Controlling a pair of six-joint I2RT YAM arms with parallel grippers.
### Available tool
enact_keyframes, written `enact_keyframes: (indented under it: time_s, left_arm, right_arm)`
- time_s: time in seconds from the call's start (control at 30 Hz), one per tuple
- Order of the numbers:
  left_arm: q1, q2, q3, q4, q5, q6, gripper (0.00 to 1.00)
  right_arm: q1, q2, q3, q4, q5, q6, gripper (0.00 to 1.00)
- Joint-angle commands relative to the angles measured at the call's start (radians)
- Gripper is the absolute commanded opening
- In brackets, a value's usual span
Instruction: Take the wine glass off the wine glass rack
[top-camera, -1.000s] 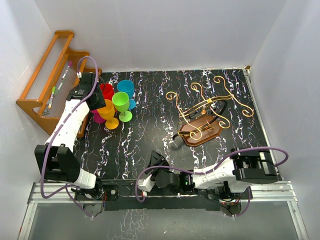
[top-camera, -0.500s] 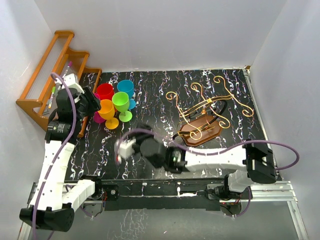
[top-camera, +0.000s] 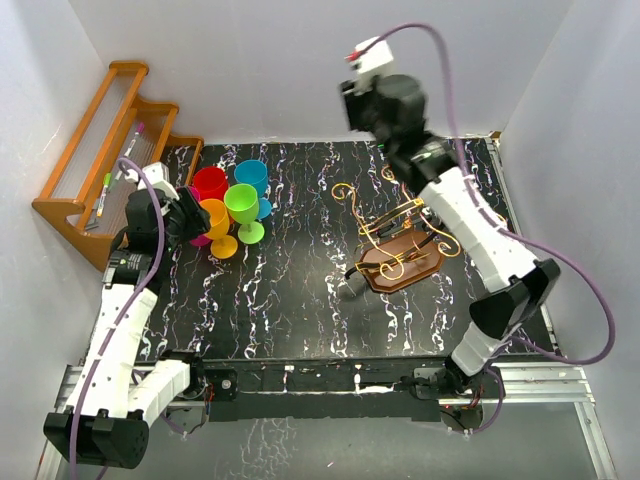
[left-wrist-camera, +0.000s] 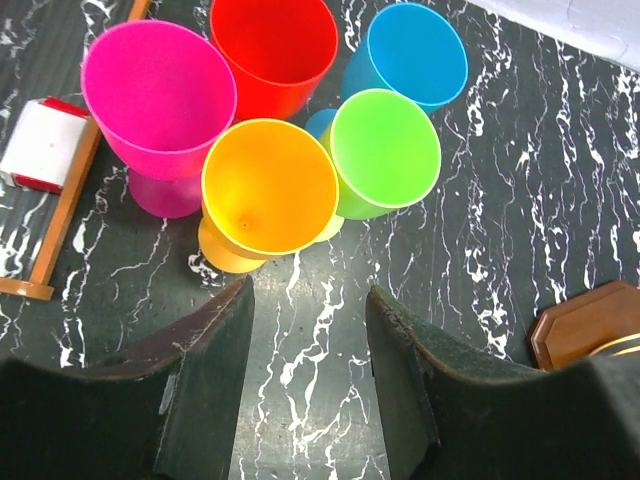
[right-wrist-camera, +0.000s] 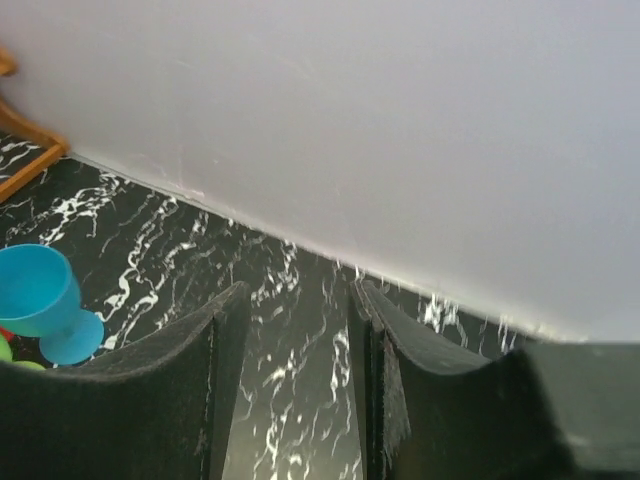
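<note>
The wine glass rack (top-camera: 415, 215), gold wire with scroll ends on a dark brown wooden base (top-camera: 408, 270), stands at the right middle of the table. A dark wine glass (top-camera: 351, 287) lies through it, one grey end sticking out at the rack's front left. My right gripper (top-camera: 358, 108) is raised high near the back wall, above and behind the rack, open and empty (right-wrist-camera: 295, 292). My left gripper (top-camera: 190, 213) is open and empty (left-wrist-camera: 308, 295), just left of a cluster of coloured goblets (top-camera: 230, 205). A corner of the rack base shows in the left wrist view (left-wrist-camera: 588, 335).
Pink (left-wrist-camera: 158, 100), red (left-wrist-camera: 272, 45), orange (left-wrist-camera: 268, 185), green (left-wrist-camera: 385, 148) and blue (left-wrist-camera: 415, 55) goblets stand close together. An orange-brown stepped shelf (top-camera: 95, 150) with pens leans at the far left. White walls enclose the table on three sides.
My right arm has swung from low at the table's front edge up and back to the rear wall. My left gripper has drawn slightly away from the goblets, toward the front.
</note>
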Motion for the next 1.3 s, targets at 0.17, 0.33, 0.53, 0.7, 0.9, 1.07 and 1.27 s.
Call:
enact_keyframes:
  time_s: [0.17,0.33,0.53,0.7,0.9,1.07,1.27]
  left_arm:
    - [0.001,-0.035,-0.036,0.12,0.158,0.084,0.48]
    - [-0.008,-0.016,-0.004,0.146,0.213,0.082,0.48]
    - [-0.008,0.006,0.047,0.149,0.282,0.035,0.49]
    - [-0.009,0.02,0.093,0.128,0.305,-0.007,0.49]
    - [-0.008,0.019,0.112,0.12,0.326,-0.044,0.5]
    - [-0.008,0.006,0.107,0.117,0.33,-0.06,0.49]
    - [-0.008,-0.003,0.105,0.119,0.336,-0.071,0.5]
  right_arm:
    - [-0.429,-0.333,-0.355,-0.044,-0.747,0.613,0.46]
    - [-0.459,-0.452,-0.48,-0.066,-0.802,0.64,0.49]
    - [-0.459,-0.546,-0.52,-0.072,-0.78,0.651,0.57]
    - [-0.459,-0.606,-0.513,-0.053,-0.742,0.668,0.58]
    - [-0.459,-0.677,-0.491,-0.036,-0.657,0.675,0.63]
    - [-0.46,-0.694,-0.465,-0.055,-0.588,0.689,0.63]
    - [-0.46,-0.692,-0.472,-0.038,-0.577,0.695,0.63]
